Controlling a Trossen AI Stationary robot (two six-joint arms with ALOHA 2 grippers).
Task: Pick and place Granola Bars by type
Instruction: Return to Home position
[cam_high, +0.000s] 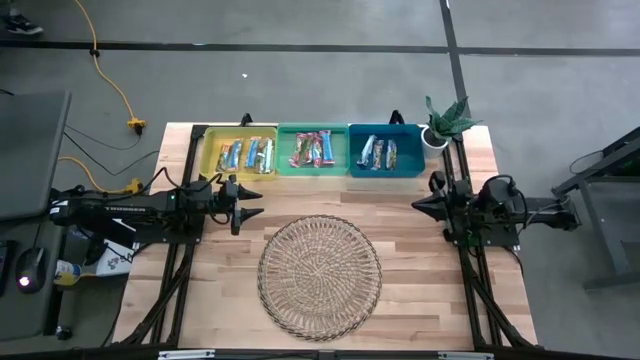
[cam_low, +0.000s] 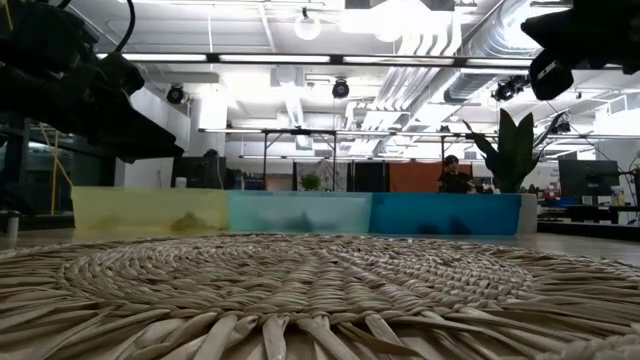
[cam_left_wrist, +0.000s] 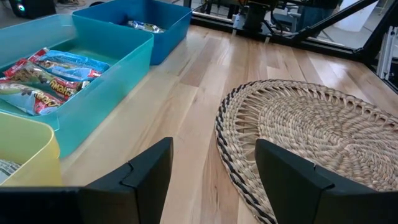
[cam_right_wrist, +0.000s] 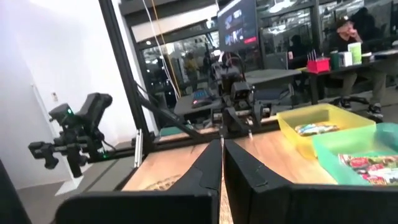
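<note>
Granola bars lie mixed in three bins along the table's far edge: blue, greenish and whitish ones (cam_high: 247, 154) in the yellow bin, red ones and a bright blue one in the green bin, a silvery-blue one and two multicoloured ones (cam_high: 378, 153) in the blue bin. The left wrist view shows the red bars (cam_left_wrist: 43, 78) in their bin. My left gripper (cam_high: 253, 200) hovers open just near of the yellow bin, left of the round wicker tray (cam_high: 320, 276). My right gripper (cam_high: 420, 203) waits shut at the table's right side, near the blue bin's corner. Neither holds anything.
The yellow bin (cam_high: 214, 165), green bin (cam_high: 283, 133) and blue bin (cam_high: 354, 133) stand side by side. A small potted plant (cam_high: 443, 122) stands at the far right corner. The wicker tray fills the table's middle near side, with bare wood on both sides.
</note>
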